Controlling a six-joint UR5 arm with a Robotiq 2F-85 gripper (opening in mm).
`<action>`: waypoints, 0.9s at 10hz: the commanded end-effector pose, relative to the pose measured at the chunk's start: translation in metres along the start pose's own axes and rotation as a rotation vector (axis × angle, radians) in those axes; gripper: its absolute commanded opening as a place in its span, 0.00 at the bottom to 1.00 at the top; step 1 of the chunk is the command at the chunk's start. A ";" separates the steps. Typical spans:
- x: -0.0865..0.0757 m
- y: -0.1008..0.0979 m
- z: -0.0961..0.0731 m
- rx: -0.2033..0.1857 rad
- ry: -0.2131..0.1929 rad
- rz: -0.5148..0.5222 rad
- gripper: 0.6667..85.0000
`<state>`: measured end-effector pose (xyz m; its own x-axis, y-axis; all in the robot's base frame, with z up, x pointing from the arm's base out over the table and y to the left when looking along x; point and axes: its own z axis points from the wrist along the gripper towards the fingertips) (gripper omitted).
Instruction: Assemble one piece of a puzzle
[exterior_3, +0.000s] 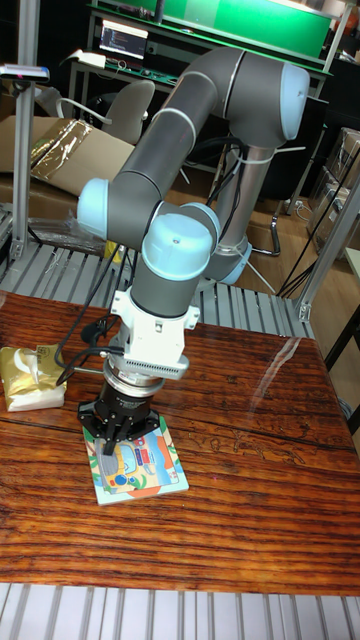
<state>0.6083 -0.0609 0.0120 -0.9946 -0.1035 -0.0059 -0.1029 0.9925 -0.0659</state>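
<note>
My gripper (112, 437) is lowered over the upper left part of the puzzle (140, 466), pointing straight down. The dark fingers (108, 436) reach to the board's surface or just above it; contact cannot be confirmed from this view. I cannot tell whether my fingers are open or closed, or whether a piece sits between them: their tips are dark, small and partly masked by the gripper body.

The puzzle lies flat on the tabletop (250, 440), near its left front area. It is a square board with a pale blue-green border and a colourful cartoon picture in orange, blue and yellow. It is turned slightly askew to the tabletop edge. Its lower and right portions are exposed; the upper left is under my gripper.

A yellow pack (30, 376) with white tissue showing sits at the left edge of the tabletop, apart from the puzzle. A black cable (85, 340) loops from my wrist toward it.
</note>
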 end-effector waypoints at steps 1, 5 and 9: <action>0.000 0.004 0.001 -0.009 -0.004 0.016 0.01; -0.001 0.004 0.004 -0.012 -0.015 0.007 0.01; -0.003 0.004 0.009 -0.013 -0.026 0.003 0.01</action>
<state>0.6092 -0.0585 0.0044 -0.9940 -0.1068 -0.0221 -0.1052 0.9924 -0.0634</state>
